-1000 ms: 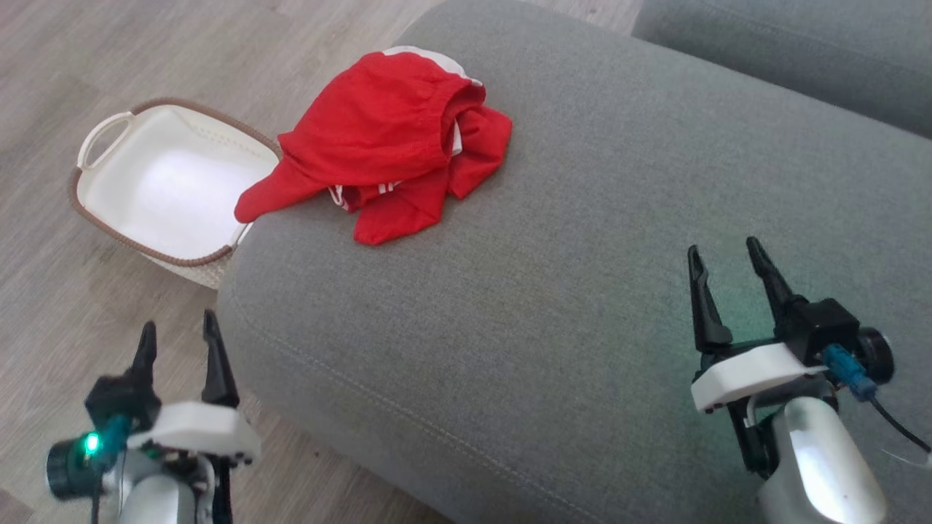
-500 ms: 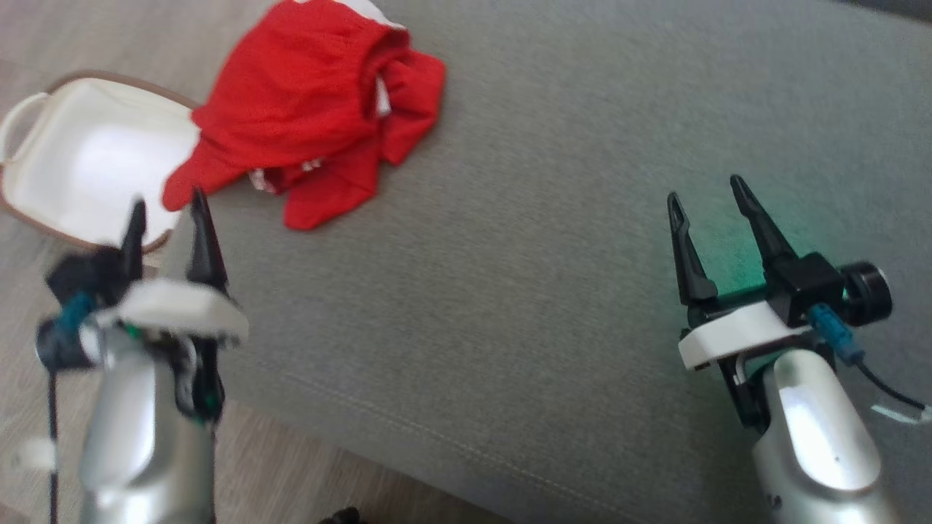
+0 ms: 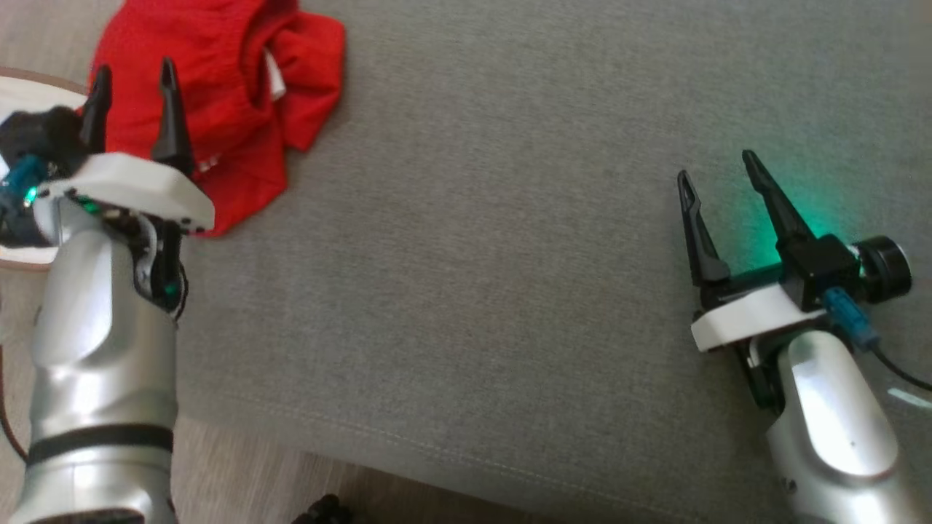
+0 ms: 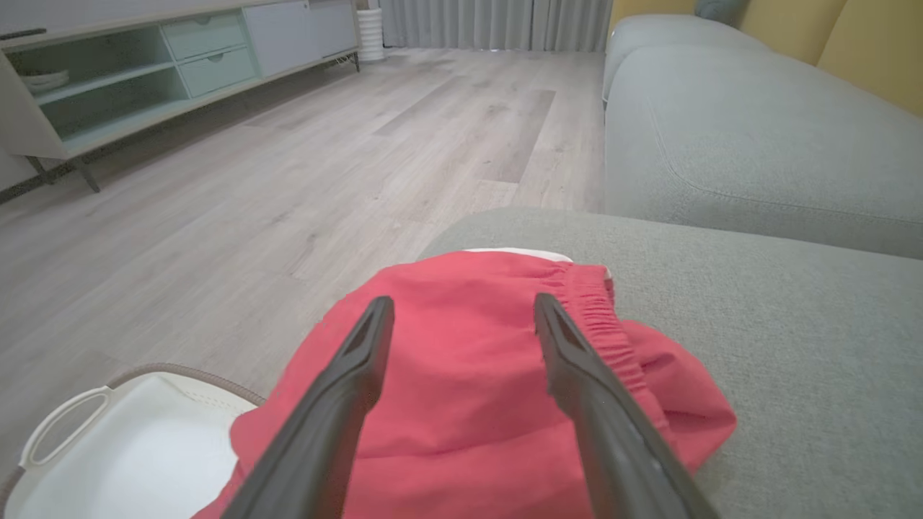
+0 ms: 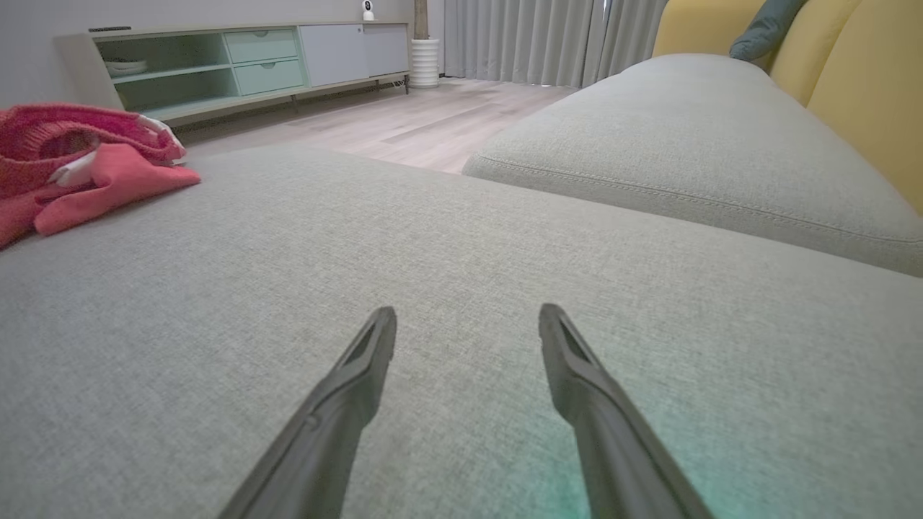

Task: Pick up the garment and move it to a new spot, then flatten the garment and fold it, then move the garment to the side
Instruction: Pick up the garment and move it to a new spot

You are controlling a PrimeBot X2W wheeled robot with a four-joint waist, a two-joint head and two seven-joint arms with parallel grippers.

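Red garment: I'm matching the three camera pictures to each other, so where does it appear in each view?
Head view: the crumpled red fabric garment is in the upper left corner, partly behind the open left hand.
Left wrist view: the garment is at bottom centre, just beyond that hand.
Right wrist view: the garment is at the far left edge.
Shared landmark: the grey fabric sofa cushion it lies on.

The garment (image 3: 218,80) is showing bright red with a sliver of white trim. The cushion (image 3: 510,255) beneath it is looking plain grey, and a green glow (image 3: 819,207) is tinting it beside the black-fingered right gripper (image 3: 715,164). The basket (image 4: 189,372) is showing white with a brown rim.
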